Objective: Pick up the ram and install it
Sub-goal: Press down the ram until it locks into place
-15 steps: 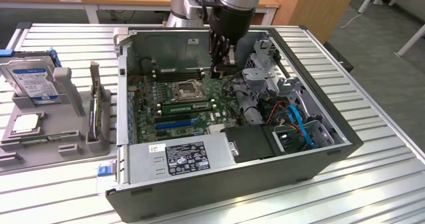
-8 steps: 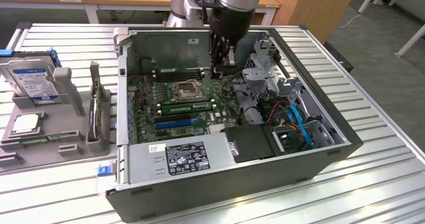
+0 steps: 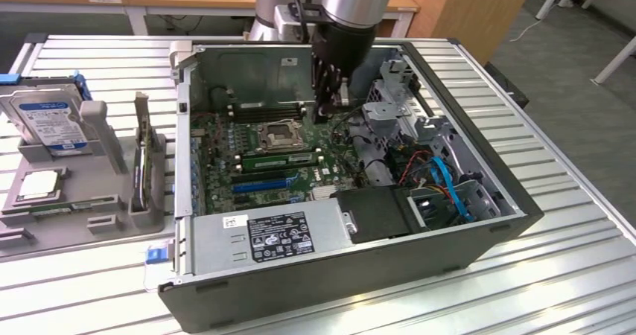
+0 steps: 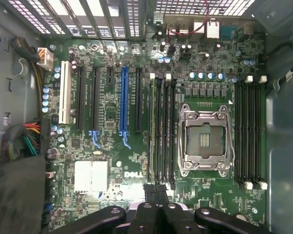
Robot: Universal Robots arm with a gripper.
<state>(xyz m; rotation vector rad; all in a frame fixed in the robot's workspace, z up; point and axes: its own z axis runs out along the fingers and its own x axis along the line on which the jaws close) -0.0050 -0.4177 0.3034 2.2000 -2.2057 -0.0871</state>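
1. Inside the open computer case (image 3: 328, 290), the ram (image 3: 283, 157) sits below my pincer (image 3: 326, 115). Its near end lies almost under my fingertips, and the rest runs away from me toward the exterior view's left.
2. The stick stands on its long edge in a memory slot on the motherboard (image 3: 220, 143). It sits between the processor socket (image 3: 276, 134) and the blue expansion slots (image 3: 261, 184), both lower than my pincer.
3. The ram is a long, narrow, thin green board seen edge-on from above. Its chips are too small to make out.
4. My pincer hangs above the slot's end. Its 2 black fingers (image 4: 150, 194) are pressed together with nothing between them, and they point straight down at the board. In the exterior view they appear clear of the ram.
5. Well away from my pincer, outside the case on the exterior view's left, a grey tray (image 3: 104, 197) carries a hard drive (image 3: 50, 119) with a blue-white label.
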